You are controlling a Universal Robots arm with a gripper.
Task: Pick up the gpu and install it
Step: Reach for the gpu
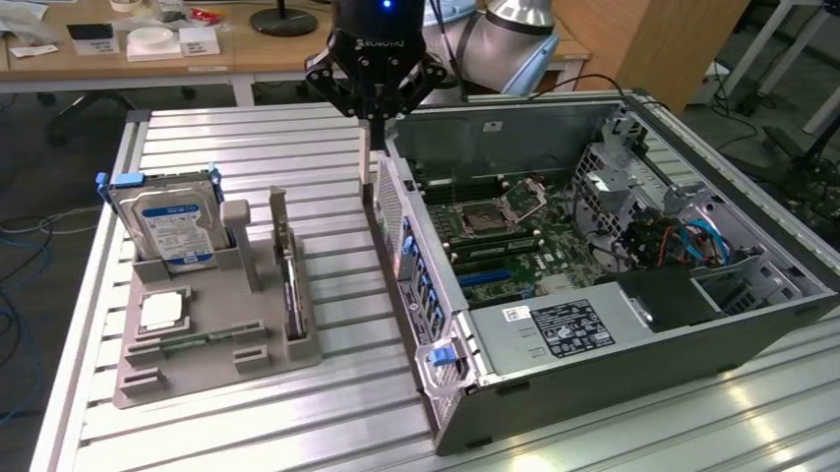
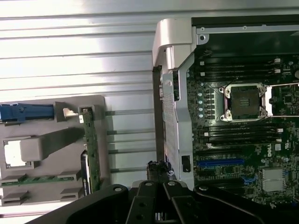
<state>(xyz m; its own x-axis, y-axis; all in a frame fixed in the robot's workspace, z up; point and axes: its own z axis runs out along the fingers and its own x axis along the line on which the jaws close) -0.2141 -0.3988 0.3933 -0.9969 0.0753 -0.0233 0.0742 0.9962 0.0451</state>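
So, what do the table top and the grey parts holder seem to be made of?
The table top looks like bare aluminium: ribbed silvery slats with bright glare. The parts holder is probably plastic with a matte grey finish: dull, uniform, no shine.

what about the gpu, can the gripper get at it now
Probably yes: the gpu stands on edge in the grey holder, top edge bare. The gripper, shut, hangs by the computer case wall, off to the side.
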